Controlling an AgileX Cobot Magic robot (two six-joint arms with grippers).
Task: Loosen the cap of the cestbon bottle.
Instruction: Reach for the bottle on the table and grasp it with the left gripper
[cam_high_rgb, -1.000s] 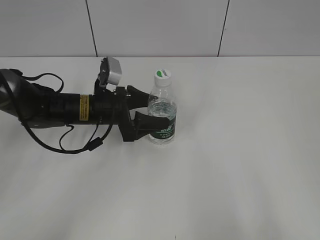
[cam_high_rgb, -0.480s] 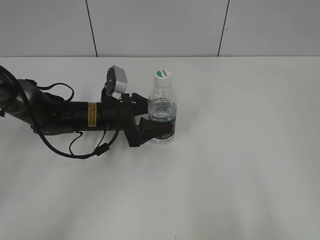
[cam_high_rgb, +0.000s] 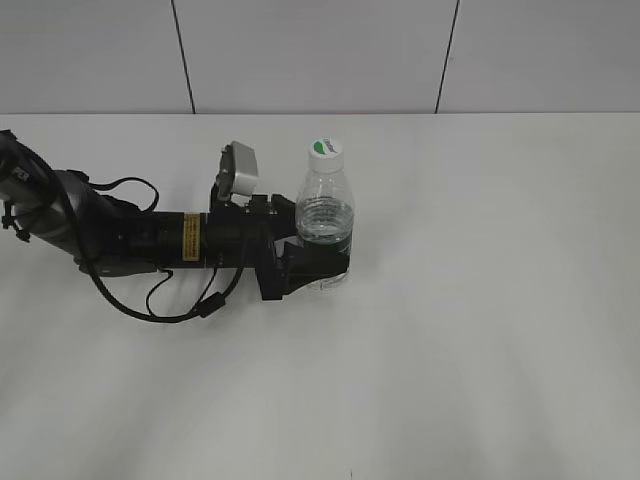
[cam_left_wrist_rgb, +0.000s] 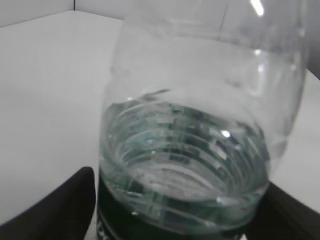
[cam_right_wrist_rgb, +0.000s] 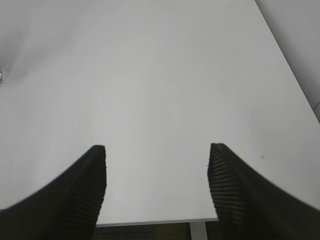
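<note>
Left arm grips the bottle on the white table.

The left gripper lies low along the table and its jaws close on the green label band of the cestbon bottle, which stands upright near the table's middle. The right gripper hangs over bare table, jaws wide apart, holding nothing. The cap sits on the bottle neck, untouched.

Access around the standing bottle.

We see the left gripper and its arm closing off the bottle's left side and lower body; the cap stands clear above, open to approach from the right and from overhead. The table to the right is bare, and the right gripper hangs spread over bare tabletop.
</note>
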